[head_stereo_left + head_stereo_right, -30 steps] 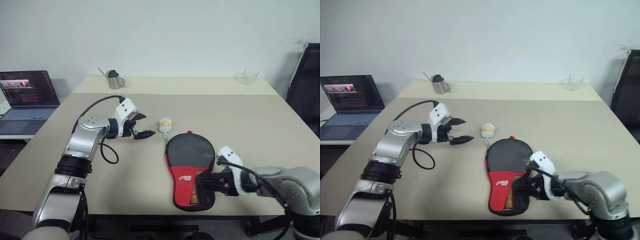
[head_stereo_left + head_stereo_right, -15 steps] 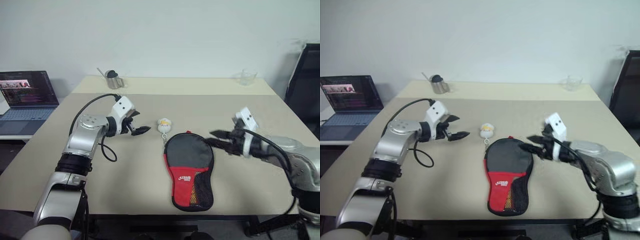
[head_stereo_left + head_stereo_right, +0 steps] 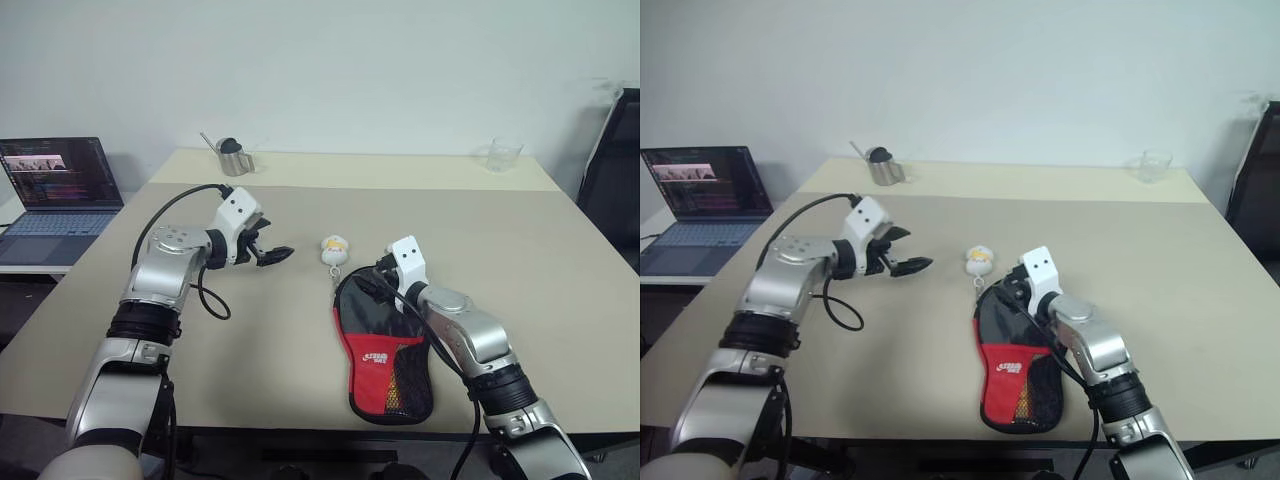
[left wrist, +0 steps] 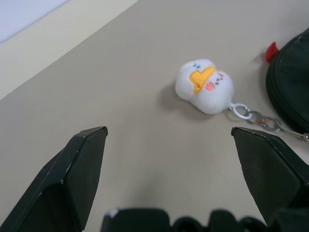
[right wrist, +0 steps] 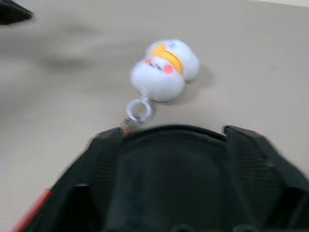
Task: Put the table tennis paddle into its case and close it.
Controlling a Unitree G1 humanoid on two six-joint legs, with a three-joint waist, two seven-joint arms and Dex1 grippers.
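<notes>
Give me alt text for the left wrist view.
Two open black fingers of the left gripper frame a beige table. Beyond them lies a white and yellow plush charm, linked by a small chain to the black case.

Beige rectangular table [image 3: 560, 270]: black-red fabric case [image 3: 385, 345] near centre, white-yellow plush charm [image 3: 333, 249] just beyond; steel jug [image 3: 232, 158] far left, clear glass [image 3: 499, 154] far right.

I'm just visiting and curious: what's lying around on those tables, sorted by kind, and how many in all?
Paddle case: 1
Plush charm: 1
Metal cup: 1
Clear glass: 1
Laptop: 1
Total: 5
</notes>
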